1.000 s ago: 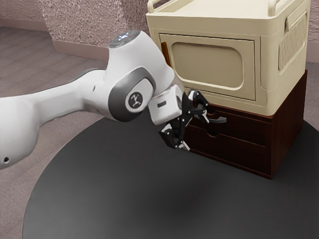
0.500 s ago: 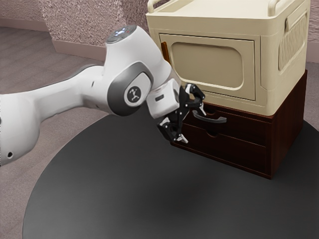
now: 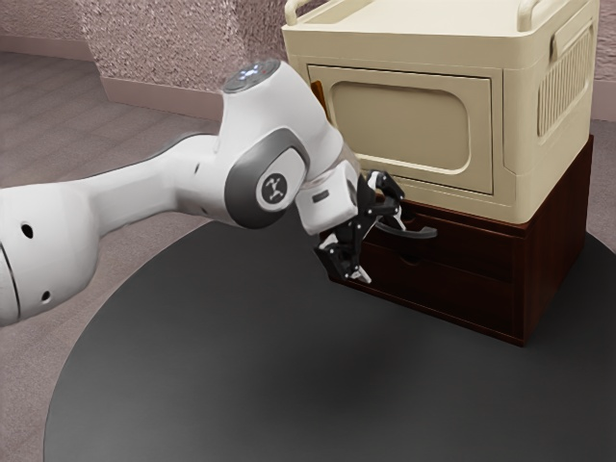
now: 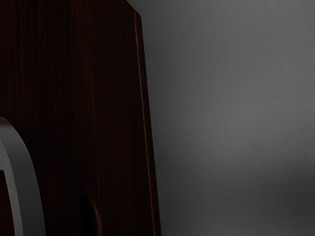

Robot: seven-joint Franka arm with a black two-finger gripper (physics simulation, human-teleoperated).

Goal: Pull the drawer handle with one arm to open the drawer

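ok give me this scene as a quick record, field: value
cabinet: dark wood two-drawer cabinet, on the round dark table
on top: cream storage unit with a panelled front
handle: gray curved pull handle, on the upper drawer
upper drawer: looks shut, front flush with the cabinet
lower drawer: looks shut
gripper: open, fingers spread beside the handle, not closed on it
finger contact with handle: cannot tell

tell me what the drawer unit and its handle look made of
Drawer unit: probably wood, dark reddish-brown with a soft sheen, going by the faint streaky grain. Handle: smooth grey, likely metal, though painted plastic is possible; its curved face shades evenly.
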